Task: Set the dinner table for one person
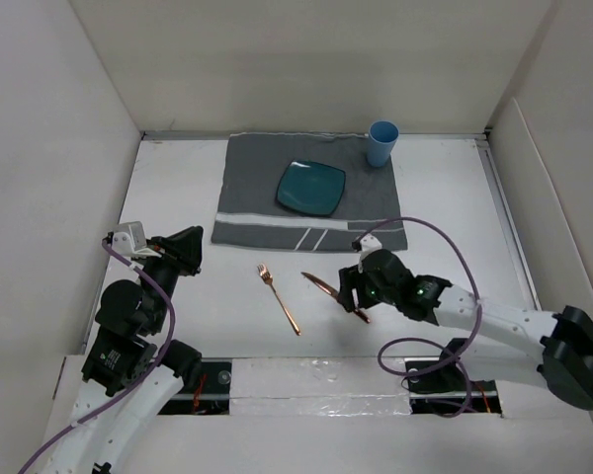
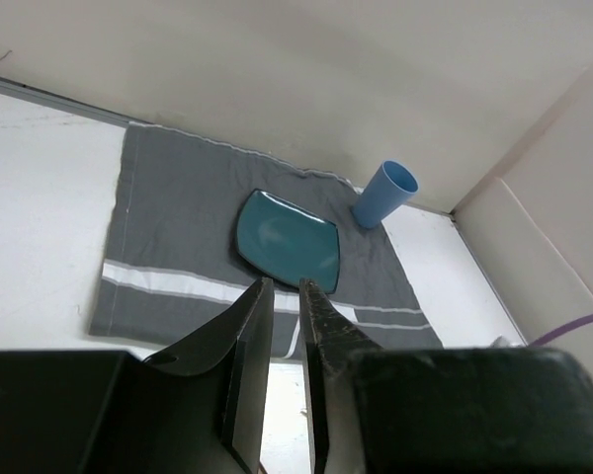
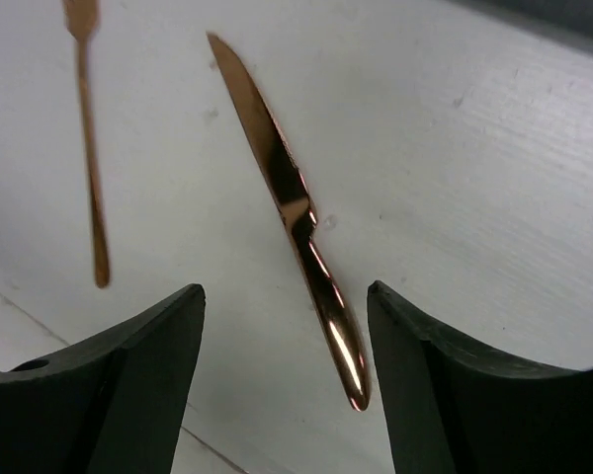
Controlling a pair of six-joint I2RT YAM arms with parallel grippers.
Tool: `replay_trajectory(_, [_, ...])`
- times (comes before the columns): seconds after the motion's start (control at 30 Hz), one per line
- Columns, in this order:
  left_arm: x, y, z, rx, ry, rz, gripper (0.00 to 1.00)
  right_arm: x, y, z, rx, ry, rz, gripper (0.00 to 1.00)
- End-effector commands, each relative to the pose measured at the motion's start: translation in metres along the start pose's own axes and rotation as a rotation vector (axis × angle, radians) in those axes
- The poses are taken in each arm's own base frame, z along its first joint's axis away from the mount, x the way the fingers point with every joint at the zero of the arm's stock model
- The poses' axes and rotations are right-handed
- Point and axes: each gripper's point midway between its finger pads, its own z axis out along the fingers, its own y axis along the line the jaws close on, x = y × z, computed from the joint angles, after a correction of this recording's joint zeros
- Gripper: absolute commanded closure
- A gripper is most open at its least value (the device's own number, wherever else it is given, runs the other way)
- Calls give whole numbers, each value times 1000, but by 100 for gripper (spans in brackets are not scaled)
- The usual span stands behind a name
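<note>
The white dinner table [image 1: 455, 197] carries a grey striped placemat [image 1: 257, 188] with a square teal plate [image 1: 311, 188] on it and a blue cup [image 1: 381, 143] at its far right corner. A copper fork [image 1: 279, 298] and a copper knife [image 1: 326, 289] lie on the bare table in front of the mat. My right gripper [image 1: 351, 296] is open and low over the knife; in the right wrist view [image 3: 285, 288] its fingers straddle the handle of the knife [image 3: 306, 247] without touching it. My left gripper [image 1: 190, 249] hovers at the left, jaws nearly closed and empty [image 2: 286, 283].
White walls enclose the table on the left, back and right. The fork [image 3: 89, 168] lies just left of the knife. The plate [image 2: 287, 240] and cup [image 2: 383, 195] show beyond the left fingers. A purple cable [image 1: 455, 247] loops above the right arm.
</note>
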Motion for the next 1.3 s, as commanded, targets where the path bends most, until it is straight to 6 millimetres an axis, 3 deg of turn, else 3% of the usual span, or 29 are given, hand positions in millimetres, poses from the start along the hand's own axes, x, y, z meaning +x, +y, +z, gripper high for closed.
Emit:
replay_trajectory(0.0, [-12,-6,0,24,-37,-1,85,13,-1,8,35,83,-16,28])
replay_trajectory(0.13, [-12,-6,-2,26,-34,2,85,25,-1,28,82,178,-83,28])
replay_trajectory(0.23, [-14,-5,-2,19,-40,2,85,21,-2,34,126,186,-95,28])
replay_trajectory(0.47, [-13,-6,-3,22,-37,3,84,41,-1,42,199,295,-122,59])
replay_trajectory(0.63, [-16,-6,-4,22,-48,1,84,63,4,45,312,347,-126,68])
replay_trajectory(0.8, [-16,-7,-5,30,-50,3,84,75,36,62,284,350,-87,83])
replay_trajectory(0.9, [-16,-8,-6,40,-46,3,84,76,53,73,235,330,-20,80])
replay_trajectory(0.97, [-16,-6,-6,28,-50,2,84,73,54,75,254,298,5,68])
replay_trajectory(1.27, [-17,-8,-7,39,-51,0,84,82,35,78,331,294,-67,62])
